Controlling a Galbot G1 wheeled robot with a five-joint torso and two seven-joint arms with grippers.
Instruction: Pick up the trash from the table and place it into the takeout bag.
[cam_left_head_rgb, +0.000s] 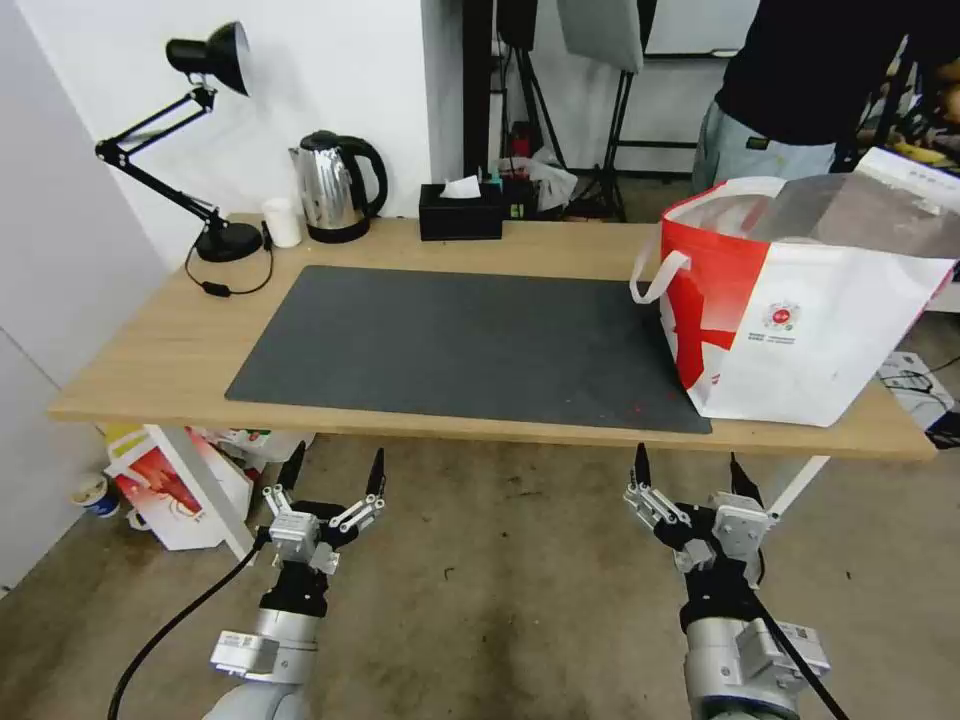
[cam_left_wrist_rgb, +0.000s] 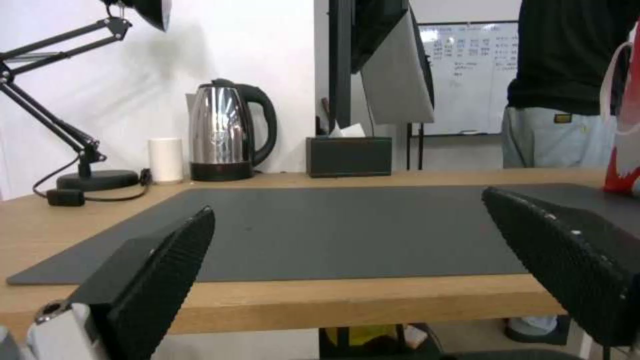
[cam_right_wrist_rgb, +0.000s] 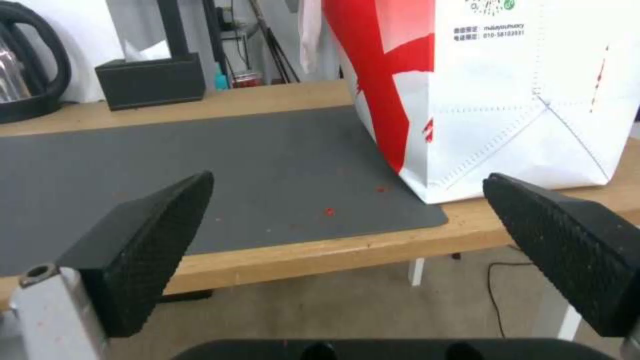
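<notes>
No trash lies on the mat (cam_left_head_rgb: 450, 340); the bag (cam_left_head_rgb: 800, 300) stands at its right end, so the task looks done. Both grippers, left (cam_left_head_rgb: 333, 468) and right (cam_left_head_rgb: 688, 467), hang released higher than the tabletop (cam_left_head_rgb: 150, 360).

Back left, a black desk lamp (cam_left_head_rgb: 205, 120) leans over; beside it a small white cup (cam_left_head_rgb: 282, 222), then the steel kettle (cam_left_head_rgb: 335, 187), then a black tissue box (cam_left_head_rgb: 460, 212). Underneath, a red-printed white bag (cam_left_head_rgb: 180, 490).
</notes>
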